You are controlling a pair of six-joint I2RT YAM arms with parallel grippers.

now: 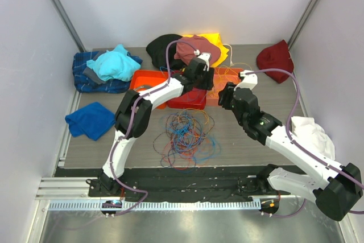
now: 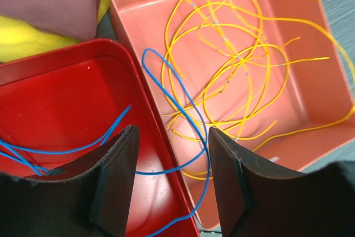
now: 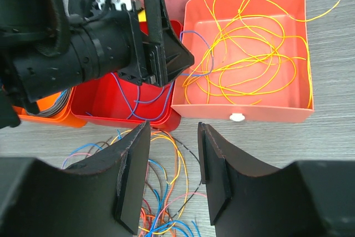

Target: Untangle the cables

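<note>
left hand (image 2: 173, 137) over red bin (image 2: 55, 98), jaws part open, blue cable (image 2: 163, 172) slack across the gap, not pinched, yellow cables (image 2: 238, 70) in orange bin (image 2: 138, 9) alongside, right hand (image 3: 172, 130) open, empty, above mixed cable tangle (image 1: 187, 135) on counter (image 1: 250, 140)

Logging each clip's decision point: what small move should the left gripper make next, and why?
Probably close the left gripper on the blue cable and draw it back into the red bin: its jaws stand apart astride that cable, which loops over the wall into the orange bin of yellow cables.
</note>
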